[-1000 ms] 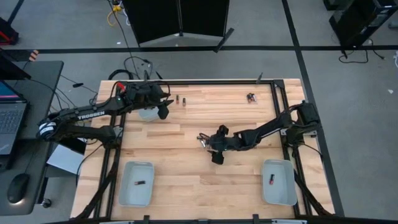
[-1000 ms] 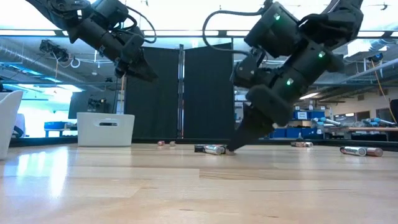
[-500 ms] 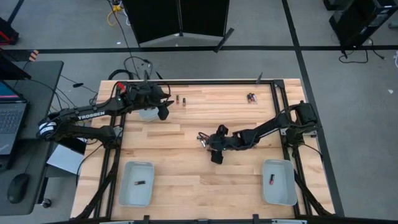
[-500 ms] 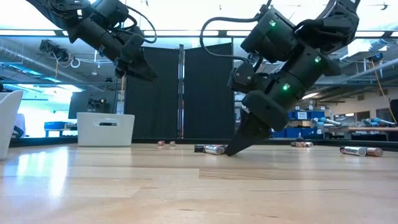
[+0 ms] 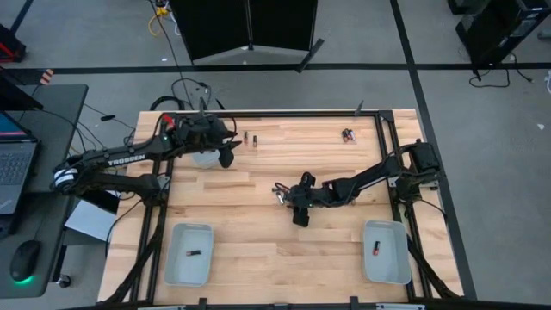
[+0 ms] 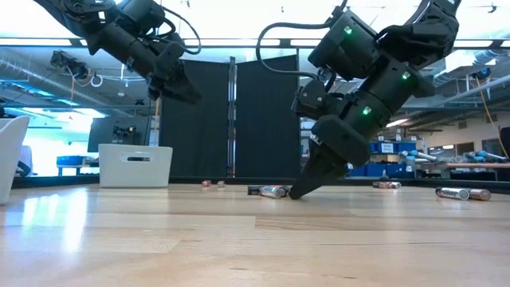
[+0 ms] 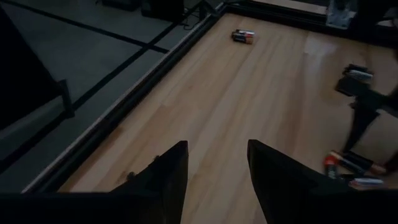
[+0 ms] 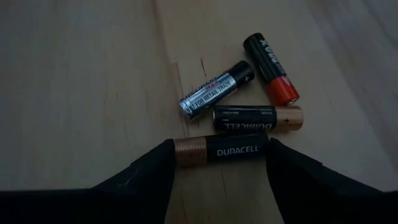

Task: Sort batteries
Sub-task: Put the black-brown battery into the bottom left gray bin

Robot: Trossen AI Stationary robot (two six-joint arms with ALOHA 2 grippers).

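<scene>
Several batteries lie in a cluster [image 8: 249, 93] on the wood table [image 5: 258, 215] near its middle. The nearest is a black and copper battery [image 8: 221, 151]. My right gripper [image 8: 221, 163] reaches to it from the table's right side and is shut on it; the low view shows its fingertips [image 6: 296, 191] down at the table. My left gripper [image 7: 217, 168] hangs open and holds nothing, high over the far left part of the table [image 5: 225, 155]. More batteries lie at the far edge [image 5: 250, 138] and at the far right [image 5: 348, 134]. My right gripper has the black and copper battery lengthwise between its two fingers. One finger is at the copper end [image 8: 180, 151], the other at the black end [image 8: 264, 149]. The fingers slant down from the table's right side. The battery lies flat on the table.
Two pale grey trays stand near the front edge, one on the left [image 5: 176, 258] and one on the right [image 5: 392, 263]. Each holds a battery. A white bin [image 6: 134, 165] stands at the far left, below my left arm. Bare wood lies between the trays.
My right gripper's fingers have drawn in around the battery at the cluster while the hand stayed where it was. The batteries lie as before.
</scene>
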